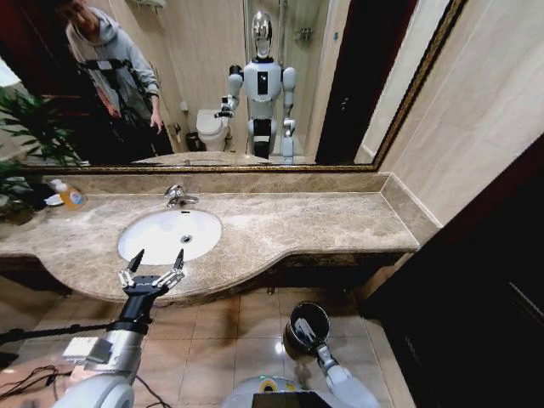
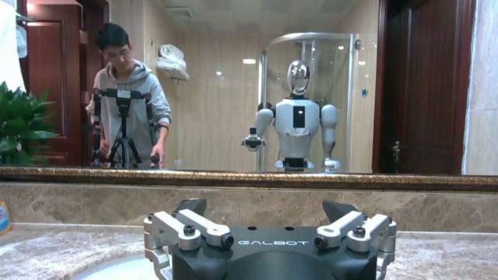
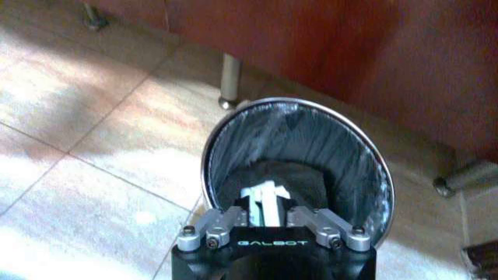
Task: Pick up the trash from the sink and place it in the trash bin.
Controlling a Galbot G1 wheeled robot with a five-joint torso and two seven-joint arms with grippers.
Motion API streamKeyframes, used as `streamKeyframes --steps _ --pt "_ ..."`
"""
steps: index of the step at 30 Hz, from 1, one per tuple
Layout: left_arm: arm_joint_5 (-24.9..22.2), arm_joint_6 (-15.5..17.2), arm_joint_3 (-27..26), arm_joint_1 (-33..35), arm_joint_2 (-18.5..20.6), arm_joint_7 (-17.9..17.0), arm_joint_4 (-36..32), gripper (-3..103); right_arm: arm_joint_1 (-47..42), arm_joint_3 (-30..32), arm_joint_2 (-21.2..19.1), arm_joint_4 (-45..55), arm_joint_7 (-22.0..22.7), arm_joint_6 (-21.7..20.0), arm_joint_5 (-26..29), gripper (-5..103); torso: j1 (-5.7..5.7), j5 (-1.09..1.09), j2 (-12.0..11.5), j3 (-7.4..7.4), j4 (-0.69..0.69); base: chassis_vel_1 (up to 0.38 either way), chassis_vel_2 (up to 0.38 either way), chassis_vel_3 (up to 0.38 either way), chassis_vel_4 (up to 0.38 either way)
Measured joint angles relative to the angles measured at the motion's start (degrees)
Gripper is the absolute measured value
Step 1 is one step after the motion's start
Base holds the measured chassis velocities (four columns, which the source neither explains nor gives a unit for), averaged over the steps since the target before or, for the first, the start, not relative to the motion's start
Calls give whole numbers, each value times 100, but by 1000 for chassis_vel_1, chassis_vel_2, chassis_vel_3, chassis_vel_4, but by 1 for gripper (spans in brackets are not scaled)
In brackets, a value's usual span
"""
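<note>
The white oval sink is set in the brown marble counter, and its drain hole shows. My left gripper hovers open over the sink's front rim, well above the counter, nothing between its fingers. On the floor below the counter's right part stands the round black trash bin. My right gripper is just above its mouth, pointing down into it. In the right wrist view the right gripper is opening on a small white piece of trash over the bin's dark inside.
A chrome faucet stands behind the basin. An orange bottle and a green plant are at the counter's far left. A wide mirror backs the counter. Dark wooden furniture closes the right side, with tiled floor below.
</note>
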Motion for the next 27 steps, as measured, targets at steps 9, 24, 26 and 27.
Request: streamKeyframes --steps 9,24,26,27 --pt "0 0 0 0 0 0 0 100 -141 3 -58 271 13 -9 95 58 0 0 0 0 0 0 0 0 0" --pt "0 0 0 0 0 0 0 100 -918 -35 -118 2103 -1 -663 1014 100 0 1 0 0 0 0 0 0 0" --pt "0 0 0 0 0 0 0 100 -1001 -31 -141 2321 20 -751 1089 100 0 0 0 0 0 0 0 0 0" --pt "0 0 0 0 0 0 -1 100 -1051 -28 -154 2456 32 -800 1138 100 0 0 0 0 0 0 0 0 0"
